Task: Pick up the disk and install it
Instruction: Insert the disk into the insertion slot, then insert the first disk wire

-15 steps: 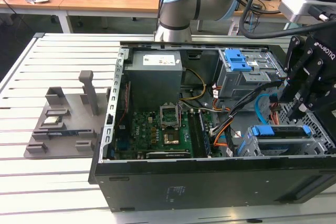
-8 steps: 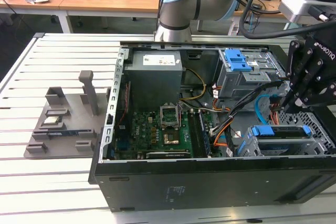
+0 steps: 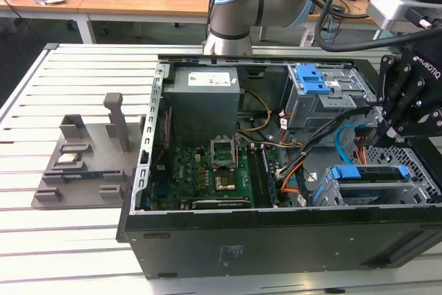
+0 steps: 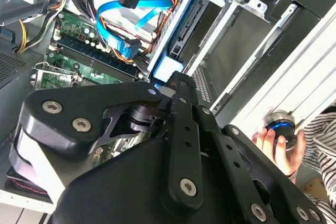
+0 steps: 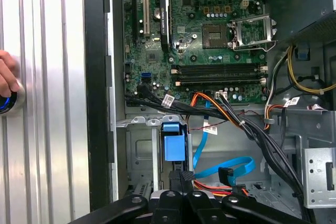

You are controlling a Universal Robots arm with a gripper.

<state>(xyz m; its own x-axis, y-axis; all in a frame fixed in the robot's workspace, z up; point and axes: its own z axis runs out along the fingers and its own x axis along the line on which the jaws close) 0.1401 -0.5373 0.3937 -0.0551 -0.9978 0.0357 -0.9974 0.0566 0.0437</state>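
Directly under the hand, the disk, in its bay.

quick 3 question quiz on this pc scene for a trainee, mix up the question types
1. True or false: the disk stands in the drive cage.
2. What is nearest the gripper? A: the disk's blue carrier. B: the power supply. C: the processor socket.
3. What colour is the flat cable beside the drive cage?

Key: 1 true. 2 A. 3 blue.
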